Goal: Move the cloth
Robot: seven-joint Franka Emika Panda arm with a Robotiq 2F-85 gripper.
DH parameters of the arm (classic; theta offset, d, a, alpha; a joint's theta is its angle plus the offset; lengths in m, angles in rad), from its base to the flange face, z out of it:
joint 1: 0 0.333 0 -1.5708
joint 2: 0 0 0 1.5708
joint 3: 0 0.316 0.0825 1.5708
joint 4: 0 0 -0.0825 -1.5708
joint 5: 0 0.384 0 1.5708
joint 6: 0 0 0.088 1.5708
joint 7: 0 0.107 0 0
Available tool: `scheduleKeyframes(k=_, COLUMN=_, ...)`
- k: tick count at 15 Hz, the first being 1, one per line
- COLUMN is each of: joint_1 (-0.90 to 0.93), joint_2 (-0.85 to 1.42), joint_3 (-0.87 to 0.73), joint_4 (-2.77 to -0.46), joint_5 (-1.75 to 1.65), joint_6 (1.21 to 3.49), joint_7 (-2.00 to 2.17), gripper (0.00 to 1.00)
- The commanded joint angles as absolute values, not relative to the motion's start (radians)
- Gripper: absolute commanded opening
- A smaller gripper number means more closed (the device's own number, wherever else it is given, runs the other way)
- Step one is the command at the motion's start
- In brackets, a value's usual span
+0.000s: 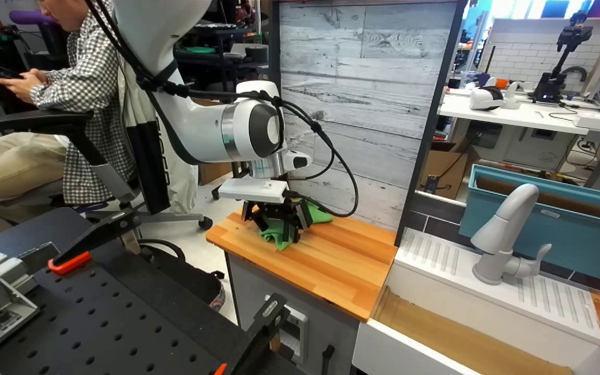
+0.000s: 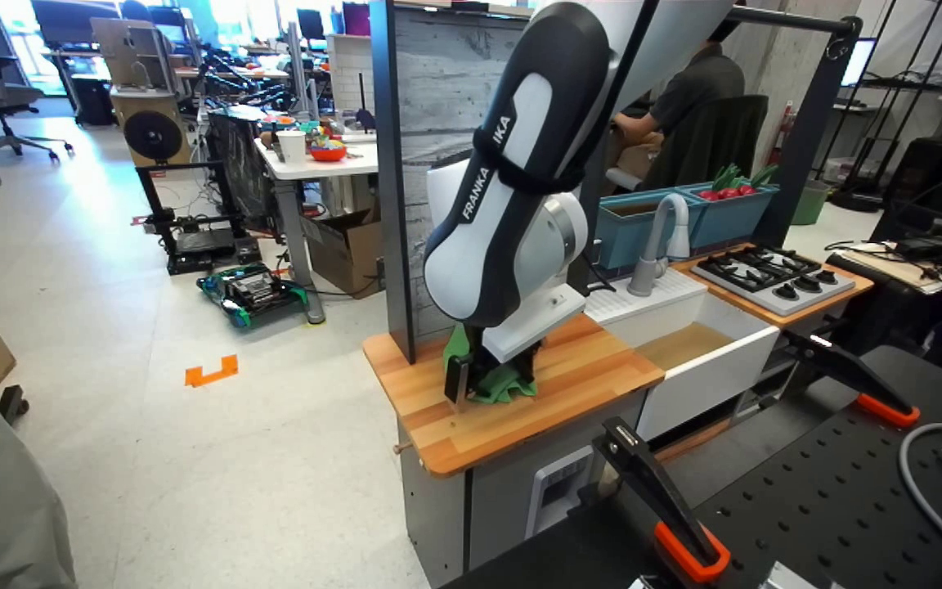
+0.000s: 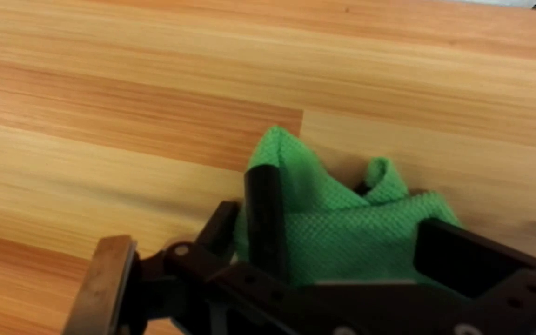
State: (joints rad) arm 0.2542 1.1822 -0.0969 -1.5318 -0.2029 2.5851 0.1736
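Observation:
A crumpled green cloth (image 3: 370,228) lies on the wooden countertop (image 3: 110,102) in the wrist view. It also shows in both exterior views under and behind the gripper (image 1: 275,240) (image 2: 508,386). My gripper (image 3: 342,209) is low over the cloth, pointing down, with its two dark fingers apart and cloth between them. In the exterior views the gripper (image 1: 284,221) (image 2: 491,372) hides the middle of the cloth. The left finger in the wrist view overlaps the cloth's edge. I cannot tell whether the fingertips touch the countertop.
A grey wood-pattern panel (image 1: 362,99) stands along the back of the countertop. A white sink (image 1: 425,291) with a faucet (image 1: 503,234) adjoins it, and a stove (image 2: 773,274) lies beyond. A black perforated table (image 1: 123,323) with orange-tipped clamps (image 1: 71,262) stands in front. A person (image 1: 81,88) sits nearby.

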Motion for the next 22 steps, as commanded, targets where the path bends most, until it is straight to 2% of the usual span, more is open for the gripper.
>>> scheduleKeyframes(k=1, joint_1=0.179, joint_2=1.138, joint_3=-0.066, joint_4=-1.604, joint_5=-0.164, joint_6=2.617, joint_7=0.136, gripper=1.00)
scheduleKeyframes(k=13, joint_1=-0.022, joint_2=1.127, joint_3=-0.034, joint_4=-1.542, joint_5=-0.006, joint_6=2.567, joint_7=0.093, gripper=1.00)
scheduleKeyframes(k=22, joint_1=-0.086, joint_2=1.119, joint_3=-0.033, joint_4=-1.550, joint_5=0.038, joint_6=2.555, joint_7=0.098, gripper=1.00)
